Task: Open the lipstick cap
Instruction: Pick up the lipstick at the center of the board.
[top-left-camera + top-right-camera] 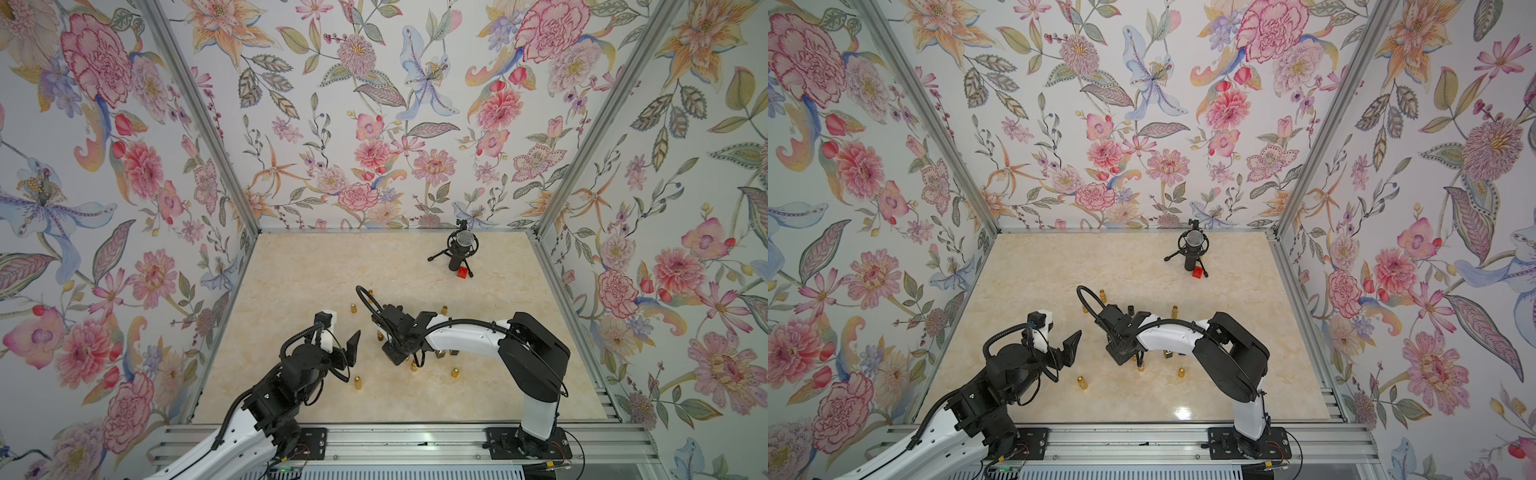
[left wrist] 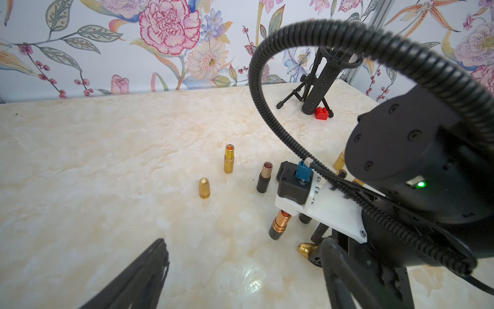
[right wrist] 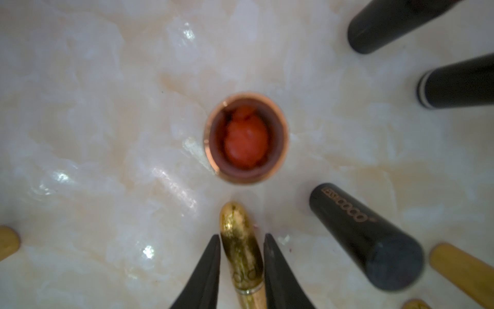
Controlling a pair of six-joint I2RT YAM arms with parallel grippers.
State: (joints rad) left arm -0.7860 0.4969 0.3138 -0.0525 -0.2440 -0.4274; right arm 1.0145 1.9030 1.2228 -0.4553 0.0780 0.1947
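A gold lipstick [image 3: 242, 248] with a bullet-shaped cap sits between the fingers of my right gripper [image 3: 242, 240], which is closing on it. The fingers are on either side of the cap, and its rounded end sticks out past the fingertips. The cap's seam shows further back between the fingers. In both top views this gripper [image 1: 405, 359] points down at the table's middle. My left gripper [image 2: 240, 273] hovers open and empty to the left [image 1: 345, 351]. The gold cap end [image 2: 306, 250] peeks out behind its finger [image 2: 342, 267].
An uncapped copper lipstick [image 3: 246, 139] stands just ahead of the one between the fingers. Black tubes [image 3: 366, 240] stand beside it. A loose gold cap [image 2: 204, 188], an open gold lipstick [image 2: 229, 159] and an open black one [image 2: 264, 176] stand further back. A microphone [image 1: 461, 249] and a red brick [image 1: 462, 273] are at the rear.
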